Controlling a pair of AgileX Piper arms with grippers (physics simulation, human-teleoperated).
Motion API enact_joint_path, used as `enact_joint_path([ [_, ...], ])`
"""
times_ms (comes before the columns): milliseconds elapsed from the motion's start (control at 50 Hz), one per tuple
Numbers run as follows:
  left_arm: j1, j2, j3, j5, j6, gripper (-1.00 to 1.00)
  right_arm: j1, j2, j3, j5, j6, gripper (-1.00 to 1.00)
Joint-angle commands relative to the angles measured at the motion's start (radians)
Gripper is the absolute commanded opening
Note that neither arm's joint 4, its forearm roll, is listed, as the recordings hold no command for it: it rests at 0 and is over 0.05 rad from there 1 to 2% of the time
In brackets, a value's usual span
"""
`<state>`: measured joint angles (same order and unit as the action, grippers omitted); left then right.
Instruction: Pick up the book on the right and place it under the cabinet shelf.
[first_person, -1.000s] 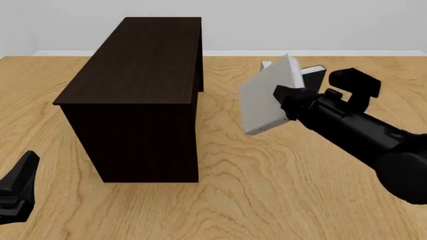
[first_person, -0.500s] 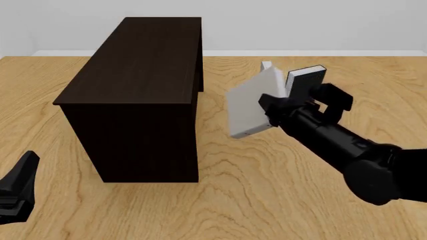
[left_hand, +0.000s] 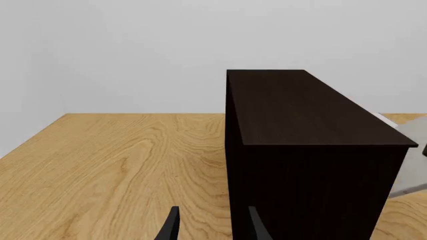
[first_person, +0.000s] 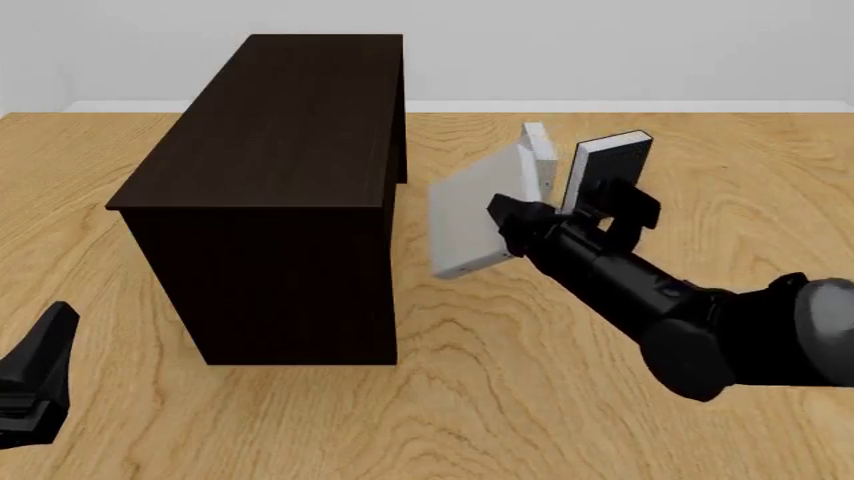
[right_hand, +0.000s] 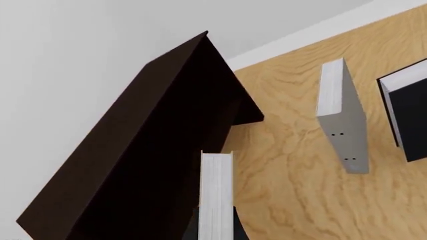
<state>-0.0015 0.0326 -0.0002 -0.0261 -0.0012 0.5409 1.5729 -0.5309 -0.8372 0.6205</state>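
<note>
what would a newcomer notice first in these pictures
The big dark brown cabinet stands left of centre on the wooden table, dwarfing everything else. Just to its right, the right gripper holds a pale grey book tilted in the air, off the table. Behind it stand another grey book and a black-covered book.

Three books showing: one held grey book (first_person: 470, 225), one other grey book (first_person: 537, 143), one black book (first_person: 607, 170), one big dark cabinet (first_person: 274, 190), two grippers showing, left gripper (left_hand: 210, 227), right gripper (first_person: 510, 222)
</note>
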Motion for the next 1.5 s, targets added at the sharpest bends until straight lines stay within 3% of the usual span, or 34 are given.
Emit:
enact_joint_path([
  [20,0.0,0.0,0.0,0.0,0.0,1.0,0.012,0.056,-0.038,-0.036,0.034,-1.0],
  [1020,0.0,-0.001,0.0,0.0,0.0,1.0,0.012,0.385,-0.077,-0.276,0.119,-1.0],
  [1500,0.0,0.0,0.0,0.0,0.0,1.0,-0.009,0.489,-0.104,-0.303,0.127,-1.0],
])
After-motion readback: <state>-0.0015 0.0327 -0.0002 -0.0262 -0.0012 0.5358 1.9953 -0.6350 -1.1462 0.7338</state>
